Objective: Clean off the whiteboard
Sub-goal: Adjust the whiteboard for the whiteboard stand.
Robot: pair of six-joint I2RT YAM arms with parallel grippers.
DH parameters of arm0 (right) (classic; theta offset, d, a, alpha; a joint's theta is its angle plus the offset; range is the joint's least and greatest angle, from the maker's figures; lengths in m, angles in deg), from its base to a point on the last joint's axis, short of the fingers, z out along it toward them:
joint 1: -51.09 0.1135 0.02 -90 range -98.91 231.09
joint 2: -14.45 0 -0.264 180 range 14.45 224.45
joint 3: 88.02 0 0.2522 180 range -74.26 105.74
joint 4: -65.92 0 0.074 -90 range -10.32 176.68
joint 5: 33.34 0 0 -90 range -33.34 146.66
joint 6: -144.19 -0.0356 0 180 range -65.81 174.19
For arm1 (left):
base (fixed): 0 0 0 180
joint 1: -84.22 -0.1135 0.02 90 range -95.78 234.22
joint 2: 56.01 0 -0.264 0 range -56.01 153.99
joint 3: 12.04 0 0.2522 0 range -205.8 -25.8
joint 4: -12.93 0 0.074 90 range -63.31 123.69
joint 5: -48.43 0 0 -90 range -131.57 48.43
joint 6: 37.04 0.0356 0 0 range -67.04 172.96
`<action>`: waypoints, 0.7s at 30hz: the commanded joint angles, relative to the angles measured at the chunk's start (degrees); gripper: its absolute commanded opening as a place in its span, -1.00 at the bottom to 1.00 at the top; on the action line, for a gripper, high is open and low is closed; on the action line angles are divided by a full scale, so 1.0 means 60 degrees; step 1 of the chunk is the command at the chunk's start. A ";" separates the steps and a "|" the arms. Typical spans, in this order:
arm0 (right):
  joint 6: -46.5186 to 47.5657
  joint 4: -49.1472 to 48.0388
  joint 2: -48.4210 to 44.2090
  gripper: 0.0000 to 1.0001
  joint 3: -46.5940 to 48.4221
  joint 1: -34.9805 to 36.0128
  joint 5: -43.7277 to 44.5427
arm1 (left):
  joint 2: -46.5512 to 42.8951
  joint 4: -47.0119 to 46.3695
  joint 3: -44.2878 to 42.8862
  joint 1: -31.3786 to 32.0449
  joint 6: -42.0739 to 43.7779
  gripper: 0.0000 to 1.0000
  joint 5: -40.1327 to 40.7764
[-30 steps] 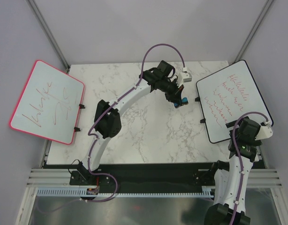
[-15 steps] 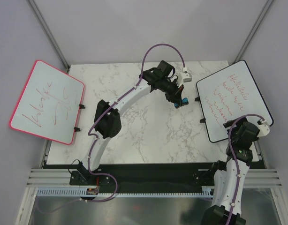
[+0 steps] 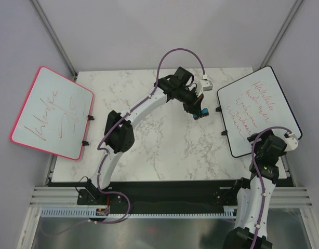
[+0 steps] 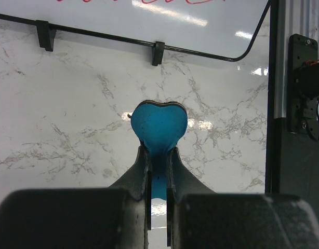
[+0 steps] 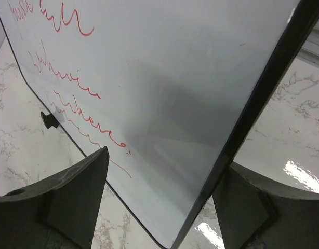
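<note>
Slanting whiteboard (image 3: pixel 271 122), long axis roughly near-far

The table (image 3: pixel 164 150) is a flat rectangular top that looks like white stone with thin grey lines running through it. At its right side sits the big white whiteboard with a thin black frame and red writing (image 3: pixel 258 111). Two small black clips (image 3: pixel 219 109) on its edge touch the table, and its far side sticks out past the table. At the left side sits a pink-framed whiteboard with red scribbles (image 3: pixel 53 111). It also has two black clips and sticks out past the edge.
</note>
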 commanded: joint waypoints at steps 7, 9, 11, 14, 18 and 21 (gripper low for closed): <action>0.0138 -0.1205 -0.0181 0.69 -0.0451 0.0011 -0.0044 | -0.0083 -0.0159 -0.0313 0.0134 0.0335 -0.95 -0.0102; 0.0343 -0.1367 -0.0342 0.68 -0.0466 0.0011 -0.0133 | -0.0083 -0.0335 -0.0313 0.0178 0.0306 -0.95 0.0015; 0.0402 -0.1396 -0.0445 0.68 -0.0481 0.0011 -0.0278 | -0.0040 -0.0905 -0.0299 0.0310 0.0233 -0.95 0.0191; 0.0227 -0.1513 -0.0665 0.69 -0.0656 0.0011 -0.0454 | 0.0092 -0.2146 -0.0138 0.0646 0.0087 -0.95 0.0498; 0.0022 -0.1528 -0.1074 0.73 -0.0847 0.0143 -0.0396 | 0.0385 -0.3381 -0.0122 0.1144 0.0044 -0.96 0.1097; -0.0080 -0.1266 -0.1323 0.81 -0.0716 0.0333 -0.0062 | 0.0868 -0.3676 -0.0488 0.1481 -0.0657 -0.96 0.1174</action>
